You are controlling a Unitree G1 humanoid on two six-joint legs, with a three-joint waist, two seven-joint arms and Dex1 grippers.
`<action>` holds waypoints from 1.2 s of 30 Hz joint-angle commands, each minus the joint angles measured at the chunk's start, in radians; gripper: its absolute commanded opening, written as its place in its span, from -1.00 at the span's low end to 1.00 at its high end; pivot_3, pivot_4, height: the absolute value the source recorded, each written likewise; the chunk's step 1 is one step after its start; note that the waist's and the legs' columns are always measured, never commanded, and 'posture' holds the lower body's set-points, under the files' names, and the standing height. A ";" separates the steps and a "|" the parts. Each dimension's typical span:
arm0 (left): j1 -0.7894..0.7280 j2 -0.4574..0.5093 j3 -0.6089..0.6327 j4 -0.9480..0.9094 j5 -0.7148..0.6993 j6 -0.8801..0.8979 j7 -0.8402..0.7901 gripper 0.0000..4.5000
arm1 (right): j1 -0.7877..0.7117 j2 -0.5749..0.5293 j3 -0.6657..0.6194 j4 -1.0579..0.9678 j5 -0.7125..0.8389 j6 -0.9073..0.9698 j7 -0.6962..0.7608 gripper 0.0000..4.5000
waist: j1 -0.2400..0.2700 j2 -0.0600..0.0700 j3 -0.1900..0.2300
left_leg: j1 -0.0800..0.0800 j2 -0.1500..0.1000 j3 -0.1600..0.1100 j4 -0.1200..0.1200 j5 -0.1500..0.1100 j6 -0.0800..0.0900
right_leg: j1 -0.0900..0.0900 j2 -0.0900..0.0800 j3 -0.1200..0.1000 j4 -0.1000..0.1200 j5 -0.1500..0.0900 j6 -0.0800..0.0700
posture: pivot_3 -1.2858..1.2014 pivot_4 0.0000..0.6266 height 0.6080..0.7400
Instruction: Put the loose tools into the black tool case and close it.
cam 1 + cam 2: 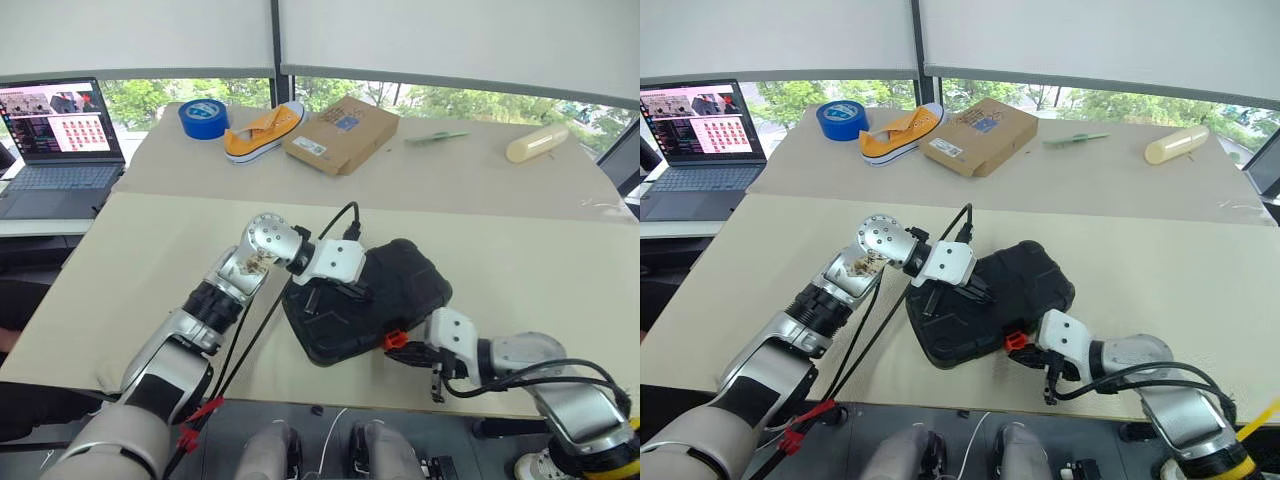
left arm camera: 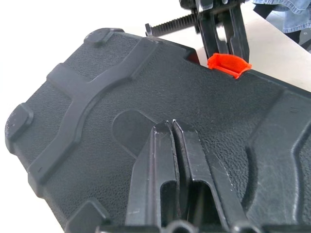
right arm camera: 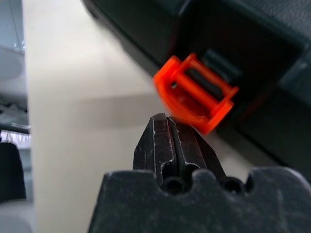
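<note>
Lying shut at lower centre, the black moulded-plastic tool case (image 1: 375,300); left gripper (image 2: 171,127) clenched on its lid, right gripper (image 3: 165,119) clenched beside the orange latch (image 3: 197,94).

Beige table (image 1: 150,260) — closed black tool case (image 1: 400,285), far table (image 1: 450,170) — cardboard box (image 1: 342,135)

Tool case (image 1: 400,290) sits near the table's (image 1: 150,270) front edge; cardboard box (image 1: 342,134), shoe (image 1: 264,131) and tape roll (image 1: 203,117) lie well behind it.
</note>
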 commanded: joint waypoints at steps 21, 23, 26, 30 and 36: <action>0.018 -0.017 -0.040 0.091 0.100 -0.080 0.020 -0.93 | 0.006 0.070 -0.185 -0.089 0.096 -0.048 -0.050 -1.00 | -0.017 0.000 -0.001 | 0.002 0.001 0.000 0.000 0.000 0.000 | 0.000 0.001 0.001 0.001 0.000 -0.001 | 0.03 -0.52 0.87; 0.017 -0.012 -0.033 0.105 0.106 -0.089 0.031 -0.93 | 0.013 0.053 -0.204 -0.094 0.112 -0.033 -0.037 -1.00 | -0.016 0.001 -0.001 | 0.002 0.001 0.000 0.000 0.000 0.000 | 0.000 0.001 0.001 0.001 0.000 -0.001 | 0.03 -0.52 0.87; 0.022 -0.002 -0.014 0.099 0.087 -0.067 0.030 -0.82 | 0.021 0.020 -0.236 -0.104 0.158 -0.002 -0.005 -0.87 | -0.014 0.001 -0.001 | 0.002 0.001 0.000 0.000 0.000 0.000 | 0.000 0.000 0.001 0.001 0.001 -0.001 | 0.03 -0.52 0.87; 0.098 0.126 0.145 -0.072 -0.078 0.188 -0.014 -0.26 | 0.055 -0.138 -0.401 -0.089 0.326 0.095 0.163 -0.34 | -0.019 0.002 -0.001 | 0.001 0.001 0.000 0.000 0.000 0.001 | -0.001 -0.001 0.002 0.001 0.001 -0.001 | 0.03 -0.52 0.87; 0.284 0.403 0.347 -0.406 -0.312 0.522 -0.071 0.74 | 0.028 -0.298 -0.569 0.035 0.497 0.219 0.316 0.58 | -0.026 0.002 0.000 | 0.003 0.003 -0.001 -0.004 0.001 -0.003 | 0.000 -0.002 0.001 0.000 0.001 -0.002 | 0.03 -0.52 0.87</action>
